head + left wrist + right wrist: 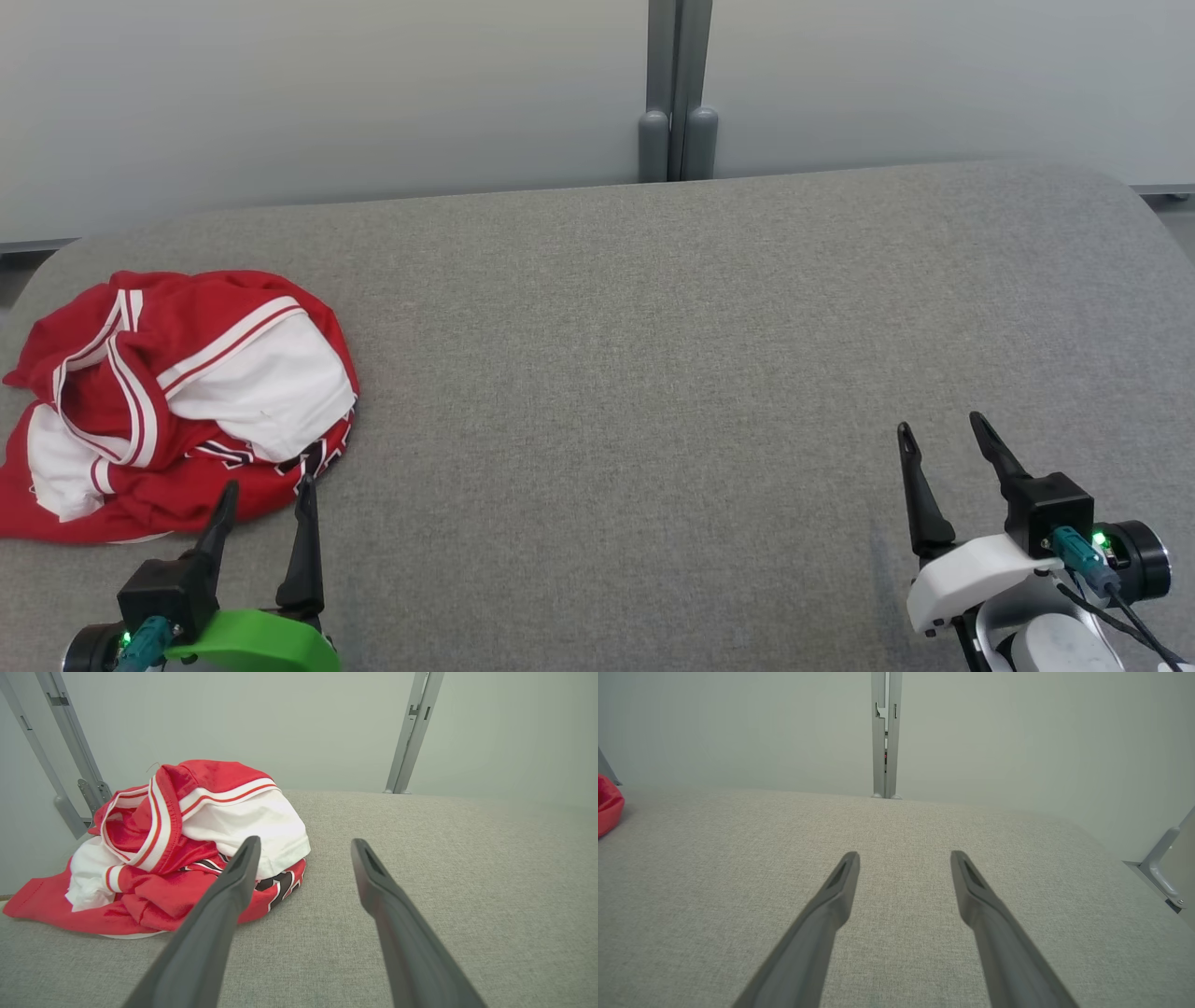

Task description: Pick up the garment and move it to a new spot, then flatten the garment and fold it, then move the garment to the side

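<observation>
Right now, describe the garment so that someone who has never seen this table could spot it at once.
Start from the wide grey fabric-covered table. At its left end, just beyond the open left gripper, the garment lies in a crumpled heap. It is bright red with white panels and striped trim, unlike the plain grey cloth around it.

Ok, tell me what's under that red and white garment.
The garment lies crumpled on the grey fabric surface, which shows beside and in front of the heap. A white edge peeks from under its near red hem. Anything else beneath is hidden by the folds.
</observation>
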Tool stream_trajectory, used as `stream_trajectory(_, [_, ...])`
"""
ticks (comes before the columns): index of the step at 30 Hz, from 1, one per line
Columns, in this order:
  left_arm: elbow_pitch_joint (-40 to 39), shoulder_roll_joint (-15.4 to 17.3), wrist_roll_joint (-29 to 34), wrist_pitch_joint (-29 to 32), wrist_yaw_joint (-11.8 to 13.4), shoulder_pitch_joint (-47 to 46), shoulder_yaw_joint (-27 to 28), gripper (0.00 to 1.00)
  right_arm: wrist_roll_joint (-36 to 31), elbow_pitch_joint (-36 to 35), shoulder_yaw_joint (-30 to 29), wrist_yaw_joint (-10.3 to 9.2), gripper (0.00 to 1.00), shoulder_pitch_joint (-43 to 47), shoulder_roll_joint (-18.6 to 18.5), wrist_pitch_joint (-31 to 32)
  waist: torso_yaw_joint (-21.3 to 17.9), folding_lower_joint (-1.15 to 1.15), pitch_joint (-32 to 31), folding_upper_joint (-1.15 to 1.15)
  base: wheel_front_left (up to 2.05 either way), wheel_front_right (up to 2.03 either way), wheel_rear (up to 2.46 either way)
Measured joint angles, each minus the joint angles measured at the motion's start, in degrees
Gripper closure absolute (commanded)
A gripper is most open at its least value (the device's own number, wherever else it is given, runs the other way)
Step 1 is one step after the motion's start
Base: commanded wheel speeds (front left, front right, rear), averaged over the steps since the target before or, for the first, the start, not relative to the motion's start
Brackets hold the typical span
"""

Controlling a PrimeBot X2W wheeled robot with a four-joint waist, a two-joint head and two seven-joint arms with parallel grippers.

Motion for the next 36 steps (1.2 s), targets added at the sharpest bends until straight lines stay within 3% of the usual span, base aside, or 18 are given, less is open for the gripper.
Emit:
stream_trajectory(9, [0.47, -0.01, 6.12, -1.68, -0.70, 0.54, 0.26, 0.00, -5.72, -1.71, 0.67, -0.92, 0.00, 0.04, -0.71, -1.71, -0.11, 0.00, 0.01, 0.00, 0.00, 0.00, 0.00])
stream_trajectory(25, [2.01, -0.32, 6.16, -1.68, -1.56, 1.09, 1.71, 0.00, -3.12, -3.18, -0.79, -0.82, 0.00, 1.32, -0.15, -1.76, -0.30, 0.00, 0.18, 0.00, 0.00, 0.00, 0.00])
stream_trajectory(36, [3.04, -0.81, 5.84, -1.68, -2.46, 1.09, 3.12, 0.00, -0.60, -3.92, -3.54, 1.21, 0.00, 2.42, 0.07, -1.76, -0.13, 0.00, 0.11, 0.00, 0.00, 0.00, 0.00])
